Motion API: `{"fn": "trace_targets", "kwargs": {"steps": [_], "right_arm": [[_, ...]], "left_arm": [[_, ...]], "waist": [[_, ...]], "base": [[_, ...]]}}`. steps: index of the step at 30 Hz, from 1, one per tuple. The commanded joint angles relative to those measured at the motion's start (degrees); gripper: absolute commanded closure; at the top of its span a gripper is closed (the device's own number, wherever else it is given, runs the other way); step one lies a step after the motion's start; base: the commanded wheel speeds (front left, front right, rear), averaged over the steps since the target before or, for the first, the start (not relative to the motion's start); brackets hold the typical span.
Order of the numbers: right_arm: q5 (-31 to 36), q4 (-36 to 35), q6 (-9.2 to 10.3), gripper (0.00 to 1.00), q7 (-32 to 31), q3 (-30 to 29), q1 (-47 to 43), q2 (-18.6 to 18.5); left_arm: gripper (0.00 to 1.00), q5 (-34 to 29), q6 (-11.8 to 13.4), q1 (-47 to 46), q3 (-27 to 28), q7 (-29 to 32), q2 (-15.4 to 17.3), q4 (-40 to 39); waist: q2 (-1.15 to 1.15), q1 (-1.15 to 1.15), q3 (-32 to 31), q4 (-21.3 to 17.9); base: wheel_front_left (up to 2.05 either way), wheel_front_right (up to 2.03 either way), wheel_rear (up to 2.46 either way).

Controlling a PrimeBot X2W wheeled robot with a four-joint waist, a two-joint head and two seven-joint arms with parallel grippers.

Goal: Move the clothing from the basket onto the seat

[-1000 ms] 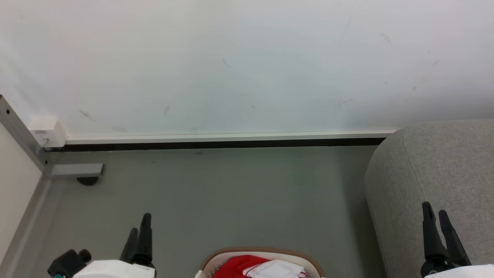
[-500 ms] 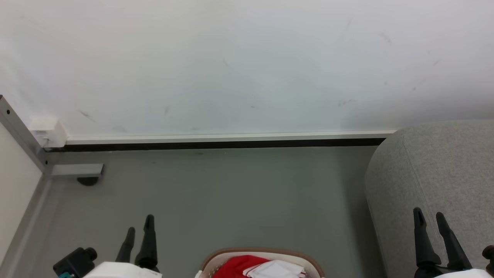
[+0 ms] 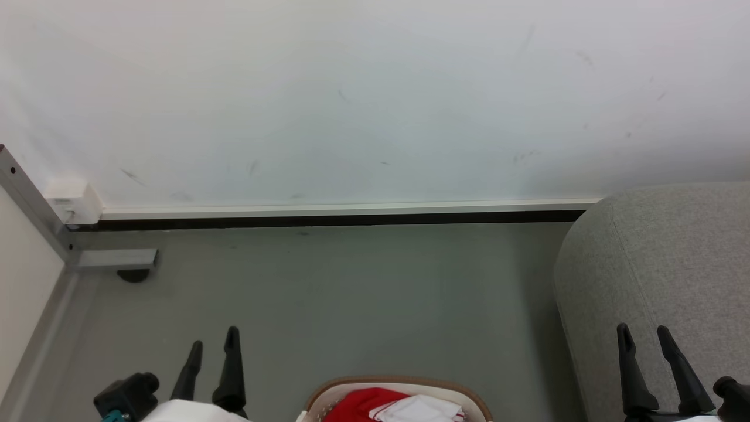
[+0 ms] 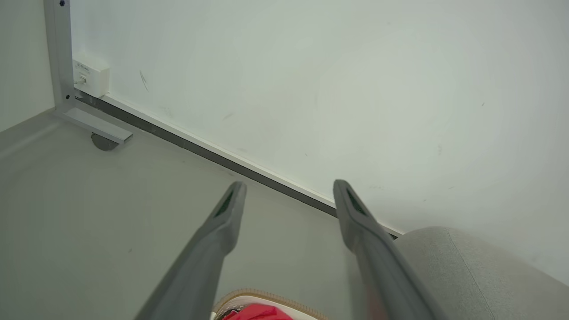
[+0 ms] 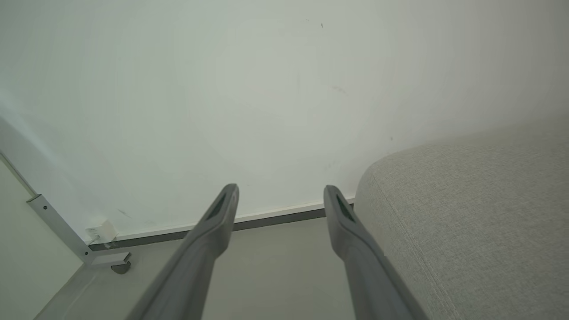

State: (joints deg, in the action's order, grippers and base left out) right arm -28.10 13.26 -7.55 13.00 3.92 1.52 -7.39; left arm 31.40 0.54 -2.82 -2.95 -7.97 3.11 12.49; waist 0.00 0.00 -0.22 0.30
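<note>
At the bottom middle of the head view stands the basket, white with a tan rim, holding red and white clothing. The light grey seat fills the right side. My left gripper is open left of the basket, fingers pointing up and empty. In front of the seat's near side, my right gripper is open and empty too. The left wrist view looks past the open left gripper at the basket rim, a bit of red clothing and the seat. The right wrist view has the right gripper open beside the seat.
A white wall with a dark skirting strip runs across the back. A metal frame post with a foot and a small white box stand at the left corner. Grey floor lies between basket and wall.
Both grippers have turned so their fingers now show spread side by side. The left one shifted slightly right, the right one slightly left and lower. Basket and seat have not moved.
</note>
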Motion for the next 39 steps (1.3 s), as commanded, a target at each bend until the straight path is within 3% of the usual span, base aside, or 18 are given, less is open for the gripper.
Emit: {"fn": "trace_targets", "kwargs": {"steps": [1,25,39], "right_arm": [[1.66,-0.18,0.06,0.00,0.32,-0.47,-0.12,-0.16],[16.53,1.42,0.09,0.00,1.28,-4.10,-1.26,2.15],[22.84,2.72,0.10,0.00,1.72,-6.17,-1.45,3.19]], "left_arm": [[0.00,-2.08,0.10,0.14,-0.15,-0.38,0.75,-0.40],[0.00,-15.76,1.06,1.08,-1.54,-3.76,1.54,0.66],[0.00,-20.42,-0.30,1.60,-1.75,-5.50,0.96,2.22]], "waist": [[0.00,0.00,-0.01,0.02],[0.00,0.00,-0.30,-0.44],[0.00,0.00,-0.50,-0.64]], "base": [[0.00,0.00,0.00],[0.00,0.00,0.00],[0.00,0.00,0.00]]}}
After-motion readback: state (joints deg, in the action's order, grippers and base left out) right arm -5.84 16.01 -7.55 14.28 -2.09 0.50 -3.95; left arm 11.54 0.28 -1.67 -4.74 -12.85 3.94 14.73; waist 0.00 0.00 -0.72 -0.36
